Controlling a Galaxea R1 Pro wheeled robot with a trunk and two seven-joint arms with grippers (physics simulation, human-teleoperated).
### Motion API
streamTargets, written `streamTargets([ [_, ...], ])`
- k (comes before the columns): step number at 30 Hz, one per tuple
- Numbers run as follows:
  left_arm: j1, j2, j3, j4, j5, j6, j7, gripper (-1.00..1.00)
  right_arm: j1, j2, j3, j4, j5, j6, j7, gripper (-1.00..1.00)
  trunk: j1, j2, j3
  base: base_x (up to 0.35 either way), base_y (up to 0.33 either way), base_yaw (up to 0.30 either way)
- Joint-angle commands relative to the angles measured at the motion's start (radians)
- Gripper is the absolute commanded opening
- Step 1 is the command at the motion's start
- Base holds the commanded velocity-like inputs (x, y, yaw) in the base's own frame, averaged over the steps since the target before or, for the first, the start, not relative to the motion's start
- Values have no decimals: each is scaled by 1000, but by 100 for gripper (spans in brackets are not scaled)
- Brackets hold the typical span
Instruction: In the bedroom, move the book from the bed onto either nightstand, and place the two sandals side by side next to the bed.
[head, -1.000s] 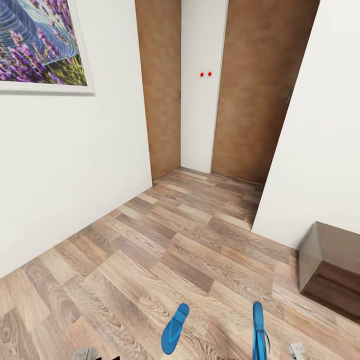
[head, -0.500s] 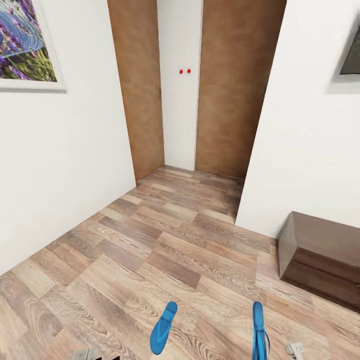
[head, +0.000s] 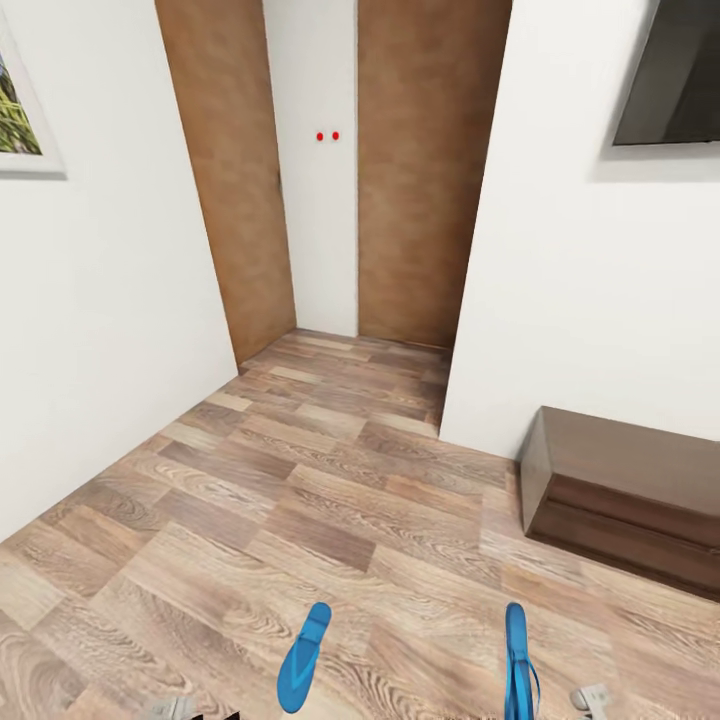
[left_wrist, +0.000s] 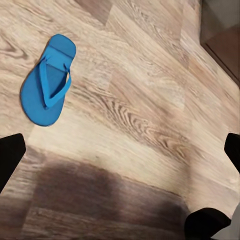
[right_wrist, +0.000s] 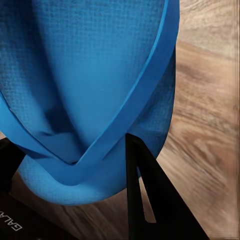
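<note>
Head view: a flat bright blue flip-flop sandal (head: 303, 657) lies on the brown wood-plank floor (head: 330, 500) at lower centre; a second blue sandal (head: 517, 665), edge-on at lower right, appears carried. A long low dark wooden bench (head: 625, 495) stands against the white wall at right.

Left wrist view: the left pincer (left_wrist: 120, 155) is released, its dark fingertips wide apart over bare floor, the lying sandal (left_wrist: 48, 80) at upper left.

Right wrist view: the right pincer (right_wrist: 75, 165) is clenched on the second sandal (right_wrist: 95, 65), presumably for carrying towards the bed.

Blue sandal (right_wrist: 95, 85) between dark jaws, above wood-plank floor (right_wrist: 210, 100).
</note>
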Motion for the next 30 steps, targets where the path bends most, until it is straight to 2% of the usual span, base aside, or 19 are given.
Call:
streamTargets([
  [1, 0, 0, 1, 0, 8, 10, -3, 100, -1, 1, -9, -1, 7, 5, 6, -100, 0, 0, -2, 0, 0, -230],
  [30, 0, 1, 2, 0, 8, 10, -3, 100, -1, 1, -8, -1, 6, 6, 7, -100, 0, 0, -26, 0, 0, -224],
])
